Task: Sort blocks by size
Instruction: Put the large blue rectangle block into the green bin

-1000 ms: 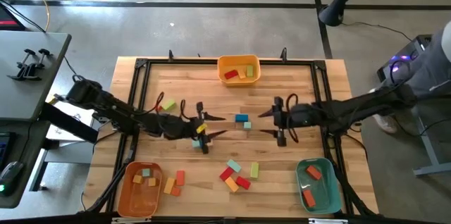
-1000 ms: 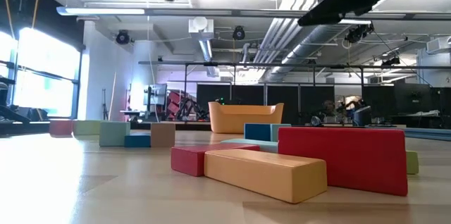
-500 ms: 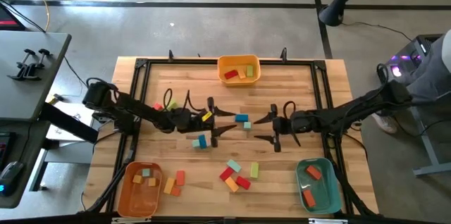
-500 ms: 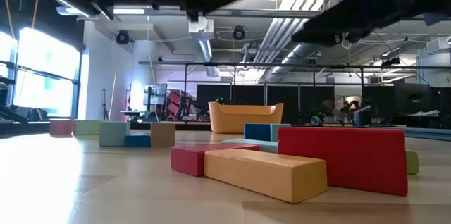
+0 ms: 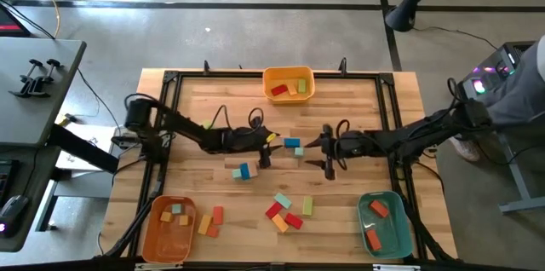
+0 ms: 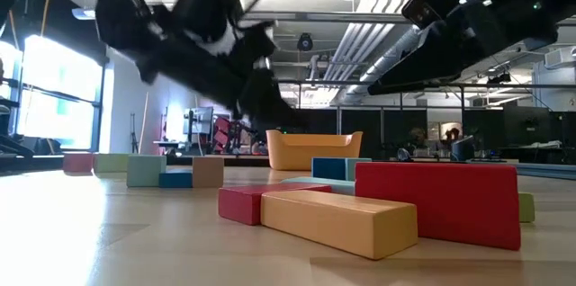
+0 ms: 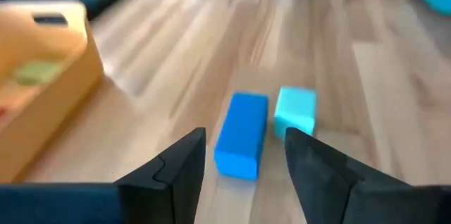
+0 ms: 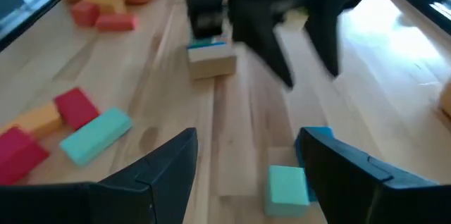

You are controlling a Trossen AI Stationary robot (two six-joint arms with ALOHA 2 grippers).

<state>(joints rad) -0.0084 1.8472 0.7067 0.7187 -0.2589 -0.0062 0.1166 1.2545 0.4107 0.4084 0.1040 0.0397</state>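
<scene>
Pale wood planking covers the table [image 5: 358, 100] I am working over, framed by a black rail, with grey floor around it. At the far edge sits the yellow bin [image 5: 288, 83], holding a red, an orange and a green block; the orange bin [image 5: 168, 229] is at the near left corner and the teal bin [image 5: 381, 222] at the near right. At mid-table I see the left gripper [image 5: 266, 147] with its fingers spread apart, nothing between them, and just beyond them in the left wrist view lies the blue block [image 7: 242, 135], its long axis running away from the gripper, with a teal cube [image 7: 294, 110] just beside it. From above, that pair sits between my two grippers. The right gripper [image 5: 328, 148] faces it from the right, fingers also spread and empty. A teal, blue and tan trio of small blocks [image 5: 243, 171] lies near the left gripper, toward the near side. Further toward me a loose cluster [image 5: 287, 211] of red, orange, teal and green bars lies at mixed angles, and three more bars [image 5: 210, 221] rest beside the orange bin.
</scene>
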